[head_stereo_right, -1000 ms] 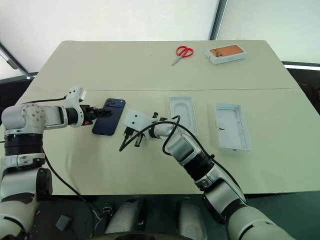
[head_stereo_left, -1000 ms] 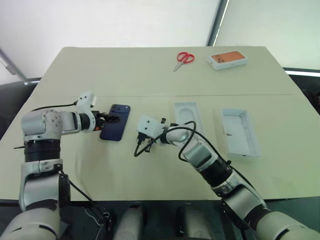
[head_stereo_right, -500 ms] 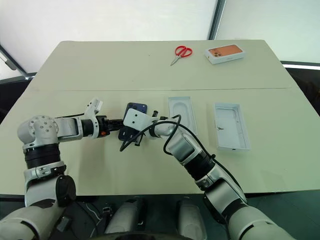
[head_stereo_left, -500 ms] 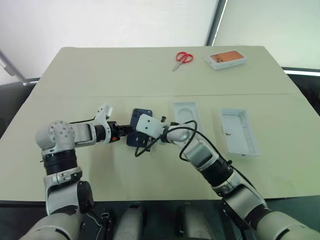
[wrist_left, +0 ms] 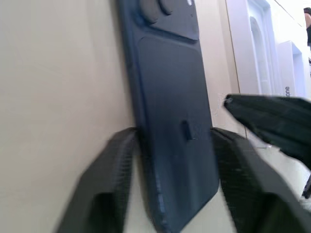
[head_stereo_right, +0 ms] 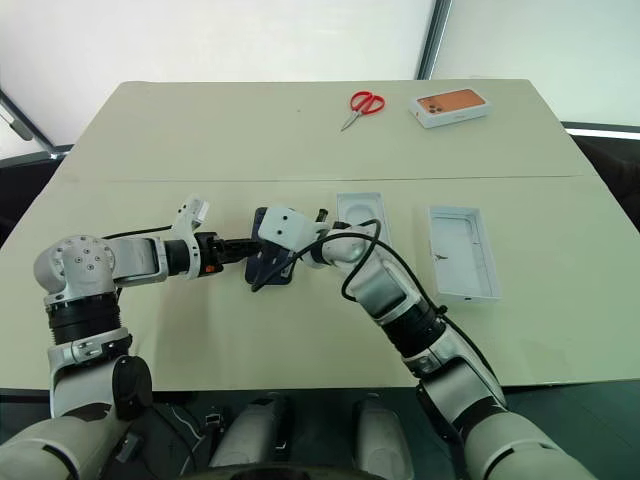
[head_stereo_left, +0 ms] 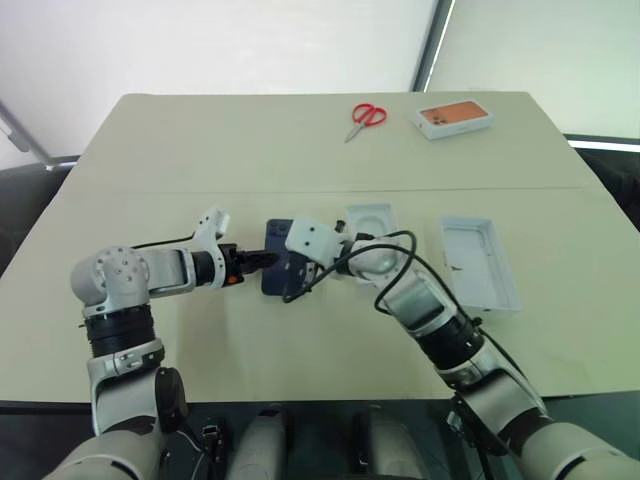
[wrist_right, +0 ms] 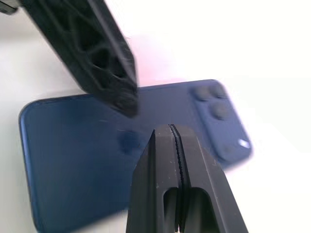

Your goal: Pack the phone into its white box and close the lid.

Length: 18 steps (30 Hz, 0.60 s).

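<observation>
**Inspector:** Where is the phone (wrist_left: pixel 170 121)?

**Assistant:** On the table (head_stereo_left: pixel 250 150), near its middle, back side up with the camera cluster at the far end. It is outside the white box (head_stereo_left: pixel 480 262), which lies open well to its right.

**Inspector:** The left gripper (wrist_left: pixel 172 145)?

**Assistant:** Its two fingers (wrist_left: pixel 112 179) reach over the phone's left long edge, about halfway along. The wrist view shows them apart, not clamped across its width.

**Inspector:** And the right gripper (wrist_right: pixel 172 141)?

**Assistant:** Its fingers are pressed together, nothing between them. The tip hangs just over the phone's back, close to one left finger. Whether it touches the phone I cannot tell.

**Inspector:** Other items?

**Assistant:** A second white tray-like piece (head_stereo_right: pixel 362 215) lies between the phone and the white box, partly covered by the right arm; I cannot tell whether it is the lid. At the far edge are red-handled scissors (head_stereo_left: pixel 368 118) and, just right of them, a white box with an orange top (head_stereo_left: pixel 455 118).
</observation>
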Tool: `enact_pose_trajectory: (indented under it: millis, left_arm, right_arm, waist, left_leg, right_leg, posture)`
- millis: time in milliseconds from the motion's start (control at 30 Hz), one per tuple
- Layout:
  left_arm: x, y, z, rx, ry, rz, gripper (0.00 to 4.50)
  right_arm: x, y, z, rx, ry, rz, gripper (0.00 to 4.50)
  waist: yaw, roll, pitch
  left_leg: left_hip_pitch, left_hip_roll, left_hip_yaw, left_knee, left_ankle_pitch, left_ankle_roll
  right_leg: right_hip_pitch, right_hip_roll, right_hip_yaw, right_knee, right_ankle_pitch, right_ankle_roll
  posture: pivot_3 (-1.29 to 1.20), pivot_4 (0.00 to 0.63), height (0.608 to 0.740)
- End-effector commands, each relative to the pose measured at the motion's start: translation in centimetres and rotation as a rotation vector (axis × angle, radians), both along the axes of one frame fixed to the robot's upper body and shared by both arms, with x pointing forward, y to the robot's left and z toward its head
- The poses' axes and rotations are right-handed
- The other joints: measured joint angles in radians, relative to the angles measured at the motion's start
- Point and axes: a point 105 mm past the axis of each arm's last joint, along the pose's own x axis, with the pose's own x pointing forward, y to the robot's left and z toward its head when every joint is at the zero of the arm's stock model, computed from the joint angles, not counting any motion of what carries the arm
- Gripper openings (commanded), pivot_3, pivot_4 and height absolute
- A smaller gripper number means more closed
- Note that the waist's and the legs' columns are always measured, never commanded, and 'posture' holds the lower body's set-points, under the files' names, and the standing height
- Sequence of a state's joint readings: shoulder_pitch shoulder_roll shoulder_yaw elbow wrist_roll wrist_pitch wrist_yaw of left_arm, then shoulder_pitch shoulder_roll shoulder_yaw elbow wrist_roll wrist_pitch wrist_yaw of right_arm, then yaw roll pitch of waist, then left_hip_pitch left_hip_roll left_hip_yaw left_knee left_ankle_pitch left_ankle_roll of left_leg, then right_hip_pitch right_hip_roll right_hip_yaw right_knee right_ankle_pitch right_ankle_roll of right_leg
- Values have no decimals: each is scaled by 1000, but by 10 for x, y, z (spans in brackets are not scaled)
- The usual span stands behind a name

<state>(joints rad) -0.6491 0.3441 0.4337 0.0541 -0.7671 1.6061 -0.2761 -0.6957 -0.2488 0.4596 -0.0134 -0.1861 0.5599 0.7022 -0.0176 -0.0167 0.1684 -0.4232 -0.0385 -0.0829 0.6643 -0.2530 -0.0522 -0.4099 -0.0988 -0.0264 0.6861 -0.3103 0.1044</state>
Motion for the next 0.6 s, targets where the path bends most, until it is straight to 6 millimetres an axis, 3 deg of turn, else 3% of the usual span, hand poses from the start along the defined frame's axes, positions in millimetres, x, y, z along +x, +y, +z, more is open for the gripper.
enact_pose_trajectory:
  millis: [33,233,600]
  left_arm:
    - [-1,-3,7,-14,-27,-12,4445]
    - [-4,-15,7,-63,-14,-45,4445]
    - [-12,-29,-2,-87,19,-72,4445]
  right_arm:
    - [-4,-4,19,24,-47,22,0]
    - [-3,-20,6,-72,-45,21,0]
    - [-7,-15,-34,-180,-22,62,0]
  waist:
    - [0,0,0]
    - [4,0,0]
    - [4,0,0]
  left_leg:
    - [0,0,0,0,0,0]
    - [0,0,0,0,0,0]
    - [0,0,0,0,0,0]
  right_leg:
    - [0,0,0,0,0,0]
    - [0,0,0,0,0,0]
    - [1,-1,0,-1,0,0]
  posture:
    - [0,150,697]
    - [0,150,697]
    - [0,150,697]
